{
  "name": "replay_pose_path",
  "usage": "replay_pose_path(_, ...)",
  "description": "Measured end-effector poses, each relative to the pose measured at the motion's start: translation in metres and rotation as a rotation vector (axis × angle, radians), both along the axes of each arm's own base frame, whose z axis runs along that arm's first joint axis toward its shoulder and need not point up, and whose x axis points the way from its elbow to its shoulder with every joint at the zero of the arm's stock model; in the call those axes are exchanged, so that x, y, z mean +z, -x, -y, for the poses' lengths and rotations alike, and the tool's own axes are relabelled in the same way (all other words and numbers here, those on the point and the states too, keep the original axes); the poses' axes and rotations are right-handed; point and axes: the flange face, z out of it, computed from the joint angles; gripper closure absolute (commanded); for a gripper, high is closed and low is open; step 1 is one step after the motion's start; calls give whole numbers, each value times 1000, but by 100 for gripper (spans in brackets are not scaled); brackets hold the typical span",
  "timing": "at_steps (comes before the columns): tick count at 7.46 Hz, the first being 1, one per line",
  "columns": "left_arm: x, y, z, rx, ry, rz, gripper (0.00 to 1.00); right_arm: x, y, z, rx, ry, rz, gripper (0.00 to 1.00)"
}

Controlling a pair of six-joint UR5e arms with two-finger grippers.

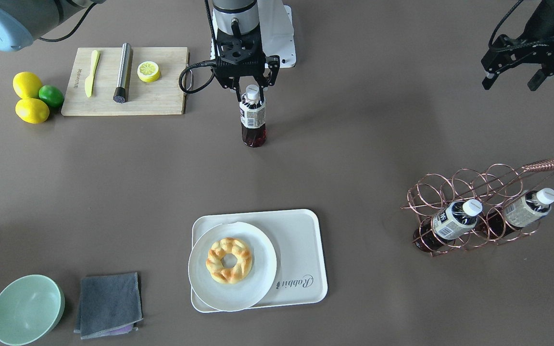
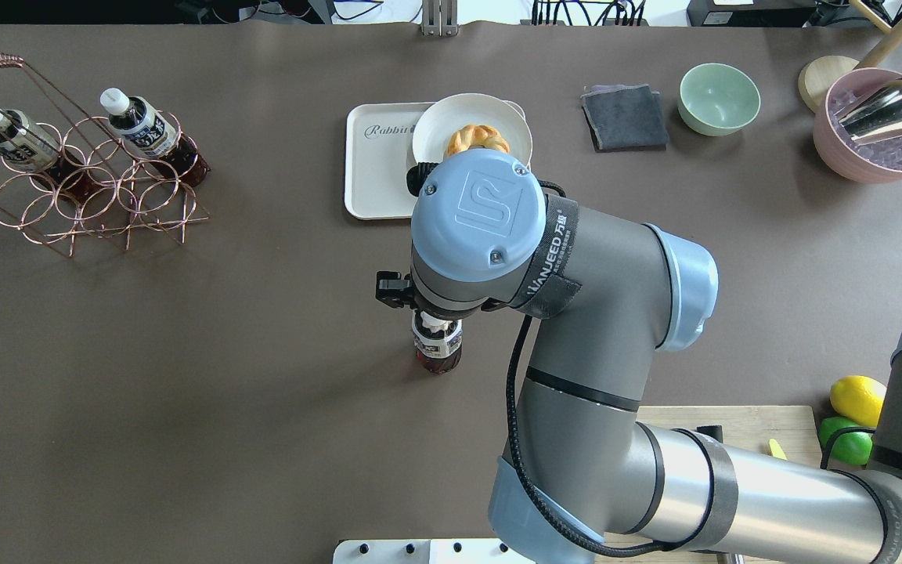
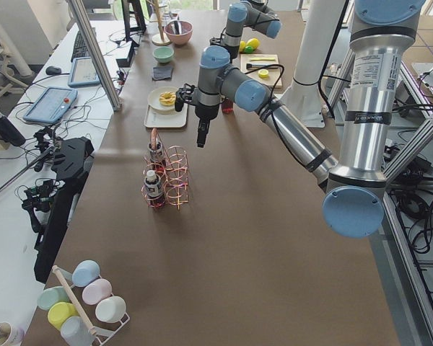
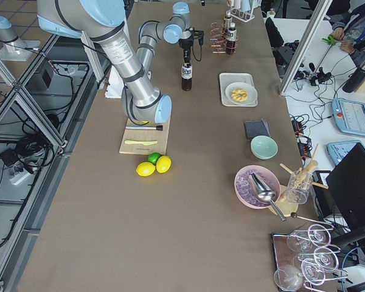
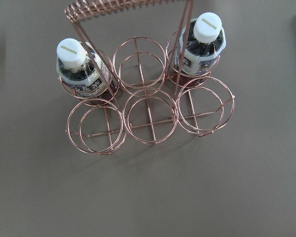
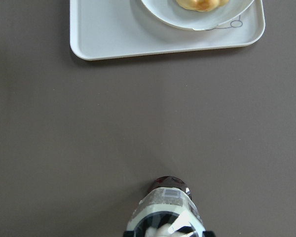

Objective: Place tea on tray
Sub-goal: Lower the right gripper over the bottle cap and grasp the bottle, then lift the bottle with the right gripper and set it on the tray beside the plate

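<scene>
tabletop (image 1: 363, 144), plain brown, is bearing everything. the right arm (image 2: 600, 313) is reaching out over its middle. a copper wire rack (image 1: 479, 192) is sitting toward the robot's left and carrying two spare bottles (image 1: 452, 218) in the end rings of one row. the left gripper (image 1: 511, 80) is hanging in the air on the robot's side of the rack, its jaws spread wide with nothing between them.

the tray (image 1: 306, 250) is lying at the side of the table away from the robot, its lettered end bare. a round white plate (image 1: 262, 283) is covering its other end and hanging a little past the rim, with a donut (image 1: 229, 260) resting on it.

the tea bottle (image 1: 253, 120) is standing upright mid-table, well apart from the tray. the right gripper (image 1: 251, 89) is pointing straight down over it, its jaws parted on either side of the white cap and neck. the bottle's base is touching the table.
</scene>
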Motion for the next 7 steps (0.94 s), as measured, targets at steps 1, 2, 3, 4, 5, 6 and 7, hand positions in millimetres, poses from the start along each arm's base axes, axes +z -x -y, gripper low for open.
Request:
replay_pose_path(1, -1, 0, 0, -10, 4, -6, 3, 0, 3, -4, 0, -6, -7, 100)
replay_pose_path(2, -2, 0, 0, -23, 5, -15, 3, -3, 3, -6, 1, -12, -6, 100)
replay_pose_path(3, -3, 0, 0, -34, 7, -21, 3, -6, 3, -7, -1, -15, 0, 100)
replay_pose_path(4, -2, 1, -1, -40, 11, -23, 4, -12, 1, -7, -2, -21, 9, 100)
replay_pose_path(5, 0, 4, -4, -44, 15, -22, 4, -19, -2, -3, -1, -34, 16, 100)
replay_pose_path(6, 7, 20, -7, -60, 16, -15, 4, -33, -8, 9, 9, -53, 20, 100)
replay_pose_path(7, 20, 45, -12, -52, 3, -9, 4, -49, -12, 27, 26, -67, 15, 100)
